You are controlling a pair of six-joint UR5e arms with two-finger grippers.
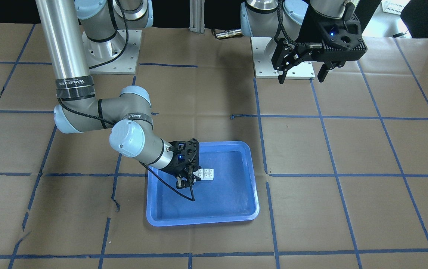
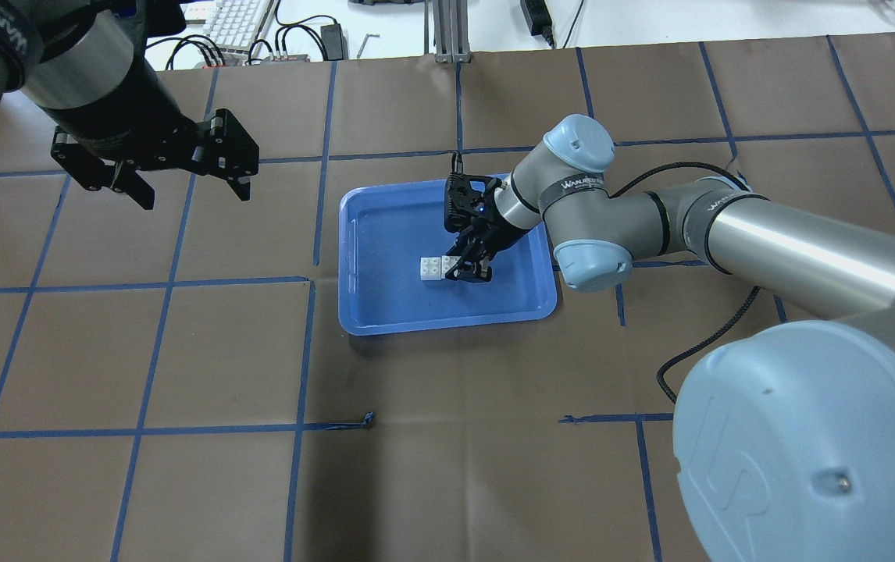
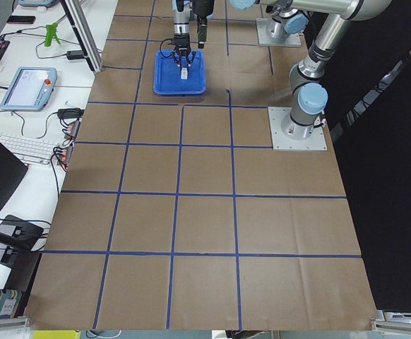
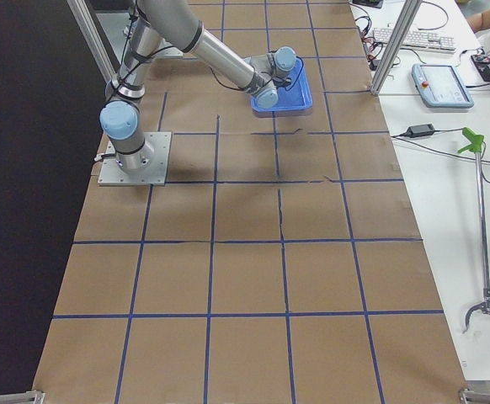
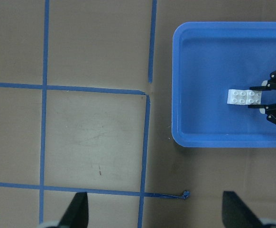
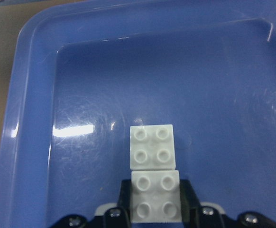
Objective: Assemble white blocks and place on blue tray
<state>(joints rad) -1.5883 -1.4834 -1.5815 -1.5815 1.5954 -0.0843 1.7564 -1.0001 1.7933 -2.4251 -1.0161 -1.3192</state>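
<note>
Two white blocks (image 6: 152, 147) sit touching end to end, low over the floor of the blue tray (image 1: 202, 222). They also show in the overhead view (image 2: 436, 267), the front view (image 1: 206, 173) and the left wrist view (image 5: 244, 97). My right gripper (image 2: 469, 269) reaches into the tray, and its fingers (image 6: 188, 194) are on both sides of the nearer block (image 6: 155, 197). I cannot tell whether the blocks rest on the tray floor. My left gripper (image 2: 196, 195) is open and empty, held high over the table well to the left of the tray.
The table is covered in brown paper with a grid of blue tape lines (image 2: 307, 312). The two arm bases (image 1: 111, 56) stand on plates at the robot's side. The tray (image 2: 447, 326) holds nothing but the blocks.
</note>
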